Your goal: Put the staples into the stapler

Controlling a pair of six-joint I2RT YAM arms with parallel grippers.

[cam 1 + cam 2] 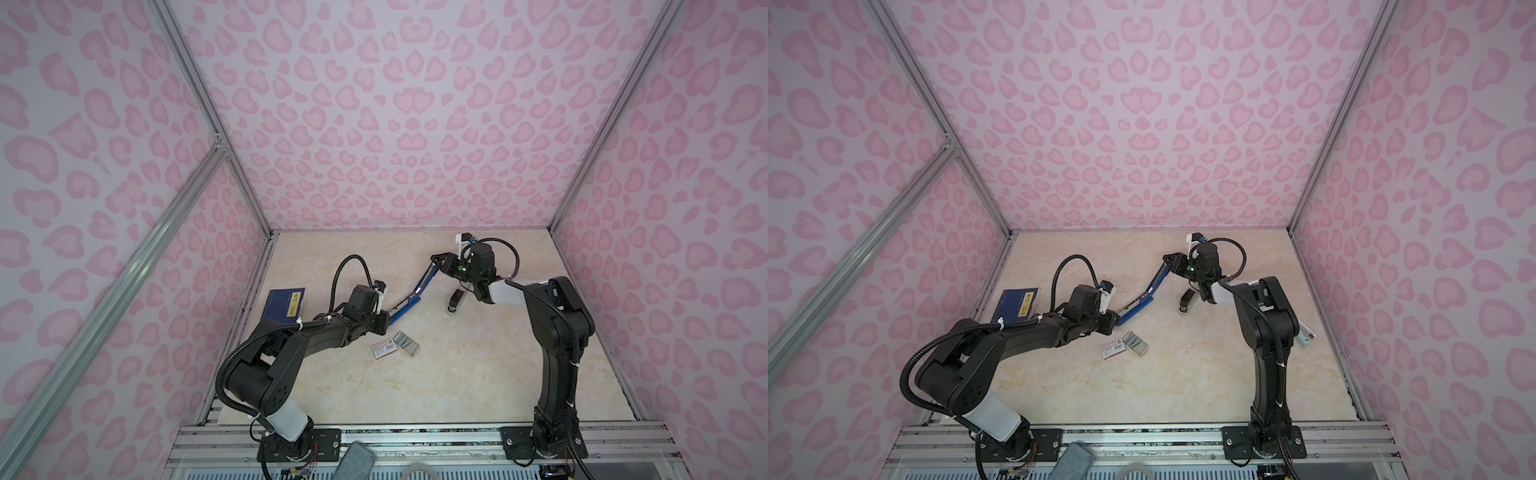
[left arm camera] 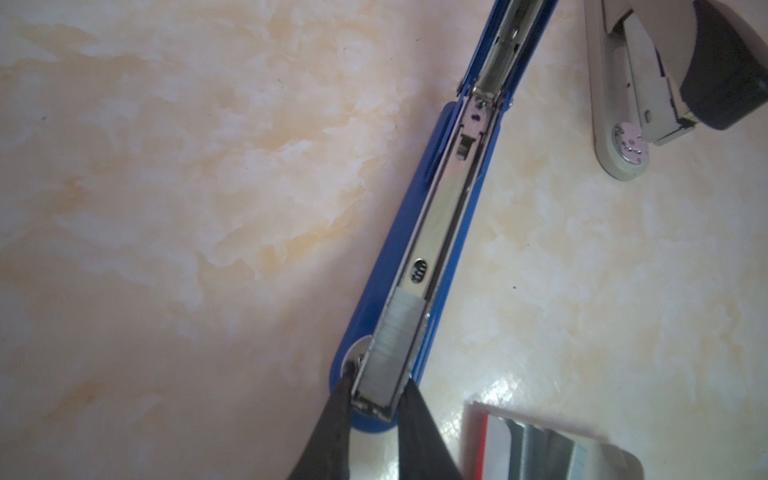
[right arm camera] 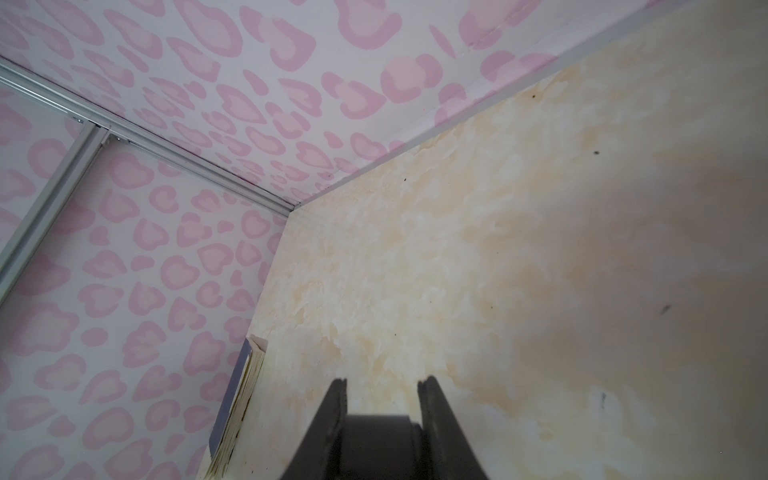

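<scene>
The blue stapler (image 1: pixel 405 308) (image 1: pixel 1137 308) lies swung wide open, its lower half on the table and its top arm (image 1: pixel 428 276) raised. My left gripper (image 1: pixel 388 320) (image 2: pixel 376 382) is shut on the front end of the metal magazine (image 2: pixel 440 232), one finger on each side. A grey strip of staples (image 2: pixel 399 332) sits in the magazine channel just ahead of the fingers. My right gripper (image 1: pixel 439 259) (image 3: pixel 382 384) is shut on the far end of the top arm, a dark blurred block (image 3: pixel 380 436) in the right wrist view. More staples lie in an open tray (image 1: pixel 406 343) (image 2: pixel 540 449) beside the white, red-labelled box (image 1: pixel 384 345).
A dark blue booklet (image 1: pixel 286 305) (image 3: pixel 239 411) lies by the left wall. A grey and black stapler (image 1: pixel 454 301) (image 2: pixel 648 95) stands under the right arm's wrist. Another pale stapler (image 1: pixel 1306 336) lies behind the right arm near the right wall.
</scene>
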